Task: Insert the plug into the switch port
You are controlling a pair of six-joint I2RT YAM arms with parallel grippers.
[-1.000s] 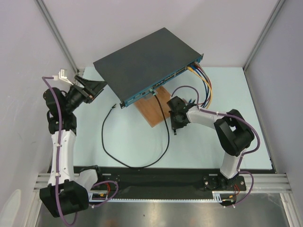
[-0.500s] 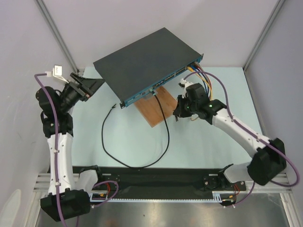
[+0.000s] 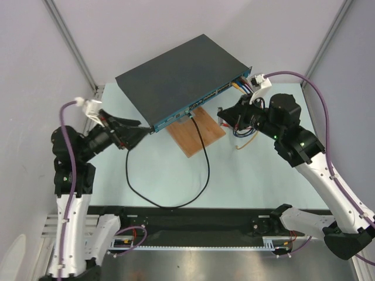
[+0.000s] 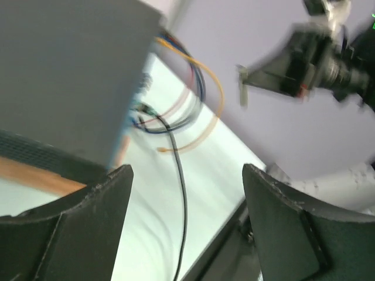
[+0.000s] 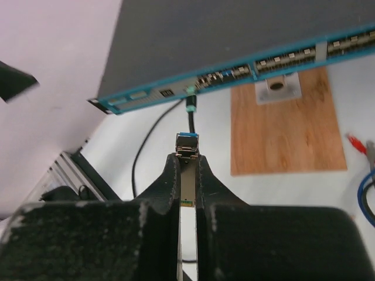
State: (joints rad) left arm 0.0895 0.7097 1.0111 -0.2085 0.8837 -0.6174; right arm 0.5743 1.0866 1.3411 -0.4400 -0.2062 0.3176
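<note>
The switch (image 3: pixel 176 76) is a flat black box with a teal-blue port face (image 5: pixel 234 73), standing at an angle at the back. My right gripper (image 5: pixel 187 157) is shut on the plug (image 5: pixel 187 145), a small silver metal module with a blue end that sticks out past the fingertips. It points at the port face from a short distance, clear of it. From above, the right gripper (image 3: pixel 224 115) hovers to the right of the wooden board. My left gripper (image 3: pixel 138 133) is open and holds nothing (image 4: pixel 187 175), just left of the switch's front corner.
A brown wooden board (image 3: pixel 196 132) lies under the switch's front edge. A black cable (image 3: pixel 205 170) is plugged into the port face and loops across the table to a loose end near the left gripper. Coloured cables (image 3: pixel 251 96) hang from the switch's right end.
The right arm lifted, now pointing left at the port face with the plug. The left gripper moved from the switch's left corner toward its front corner.
</note>
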